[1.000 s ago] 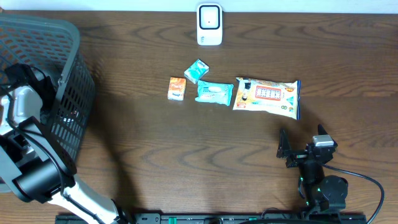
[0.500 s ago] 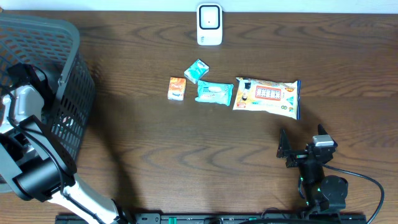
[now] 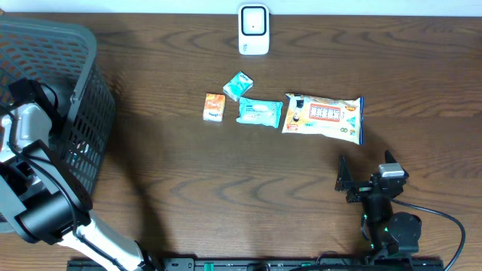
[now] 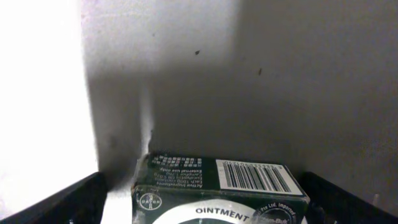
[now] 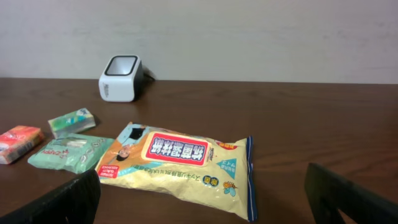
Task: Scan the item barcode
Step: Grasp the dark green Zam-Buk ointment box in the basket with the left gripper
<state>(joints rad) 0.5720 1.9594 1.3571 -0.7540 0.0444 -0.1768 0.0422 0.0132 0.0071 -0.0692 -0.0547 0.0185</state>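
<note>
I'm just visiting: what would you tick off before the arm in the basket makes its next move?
1. Left claw open: ok.
2. Ointment box lies in the claw's gap, not gripped: ok.
3. Barcode on the box shows plainly in the left wrist view: ok.
4. Anything else in the basket crowding the box: cannot tell.
5. Scanner uncovered and standing: ok.
6. Right claw open, apart from the yellow packet: ok.
</note>
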